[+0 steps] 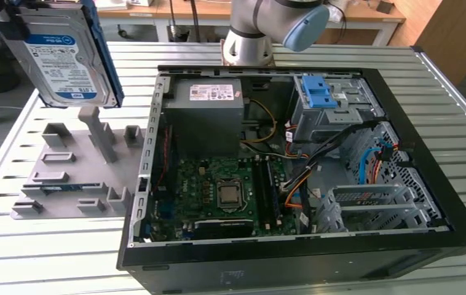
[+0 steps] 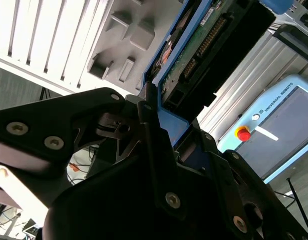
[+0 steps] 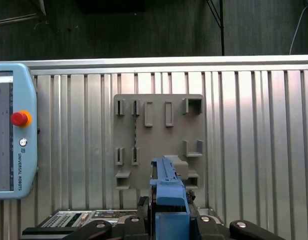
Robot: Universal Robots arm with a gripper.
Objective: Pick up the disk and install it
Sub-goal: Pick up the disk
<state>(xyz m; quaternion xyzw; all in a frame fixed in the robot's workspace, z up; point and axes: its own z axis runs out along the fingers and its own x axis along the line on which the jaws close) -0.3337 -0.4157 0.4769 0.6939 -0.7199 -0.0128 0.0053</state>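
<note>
Disk (image 1: 63, 55): held upright in the air above the grey holder tray (image 1: 77, 175), well apart from the open computer case (image 1: 430, 243) on the slatted surface (image 1: 463, 123). Fingers (image 2: 151, 145) pinch its blue carrier. Pick-up done; installation in the case not yet made.
</note>
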